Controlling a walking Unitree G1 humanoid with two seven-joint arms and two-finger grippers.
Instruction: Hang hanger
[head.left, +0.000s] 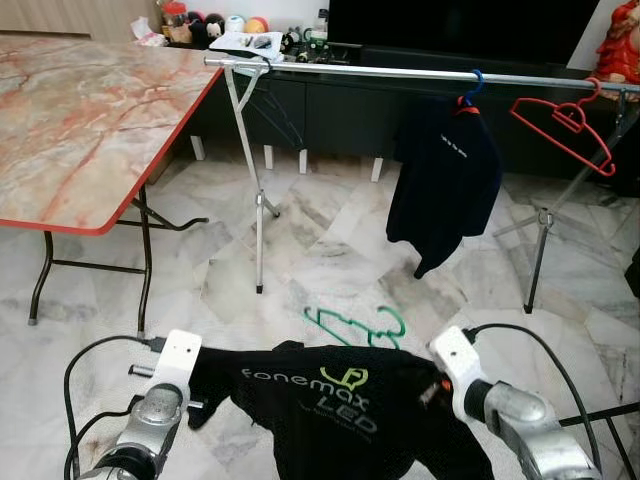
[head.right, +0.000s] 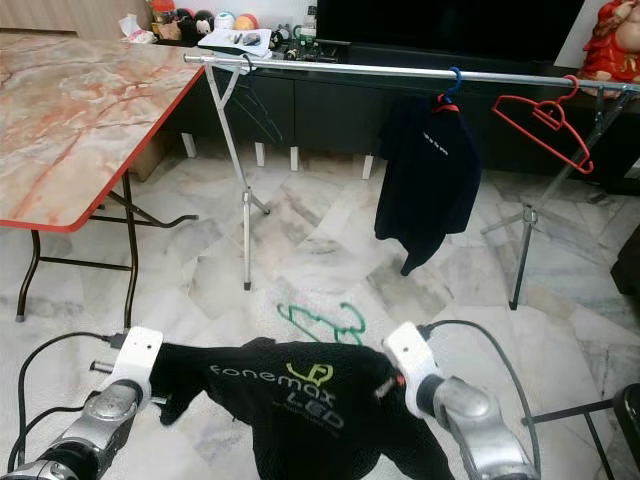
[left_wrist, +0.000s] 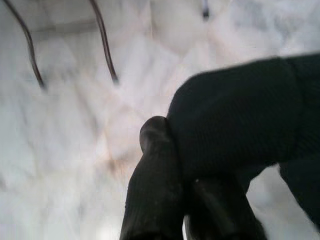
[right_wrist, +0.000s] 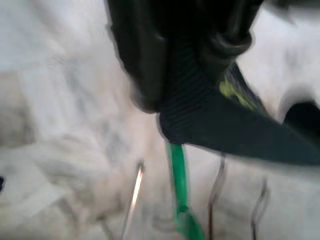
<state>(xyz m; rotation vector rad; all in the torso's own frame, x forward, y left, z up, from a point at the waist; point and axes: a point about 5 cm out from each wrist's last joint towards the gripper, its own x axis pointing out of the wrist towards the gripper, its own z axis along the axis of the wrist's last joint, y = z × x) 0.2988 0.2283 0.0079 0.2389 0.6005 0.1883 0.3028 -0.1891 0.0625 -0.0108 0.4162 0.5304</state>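
A: Progress first: where do we stand with the hanging?

B: We judge it early. We hold a black T-shirt (head.left: 330, 405) with a "fonemax LED" print stretched between both arms, low in front of us. The left gripper (left_wrist: 172, 165) has its fingers (left_wrist: 152, 185) pressed onto one edge of the cloth, and the right gripper (right_wrist: 190, 55) pinches the other edge.

A: And the hanger itself?

B: A green hanger (head.left: 358, 326) lies flat on the marble floor (head.left: 330, 240), just beyond the shirt and touching neither gripper. In the right wrist view a green bar shows under the cloth, though it is too blurred for us to say how close it is.

A: What is left, then?

B: By our reckoning nearly all of it: the shirt is not on a hanger, and nothing we hold has reached the rail (head.left: 420, 72).

A: What is on that rail now?

B: A dark shirt (head.left: 445, 180) hangs from a blue hook (head.left: 472, 88), an empty red hanger (head.left: 565, 125) sits towards our right, and a thin dark hanger (head.left: 272, 105) hangs near the left end. The stretch between them is bare.

A: The room?

B: A marble-patterned folding surface (head.left: 80, 120) with a red rim stands on our left. Behind the rail runs a dark low cabinet (head.left: 340, 115) with small objects along its top.
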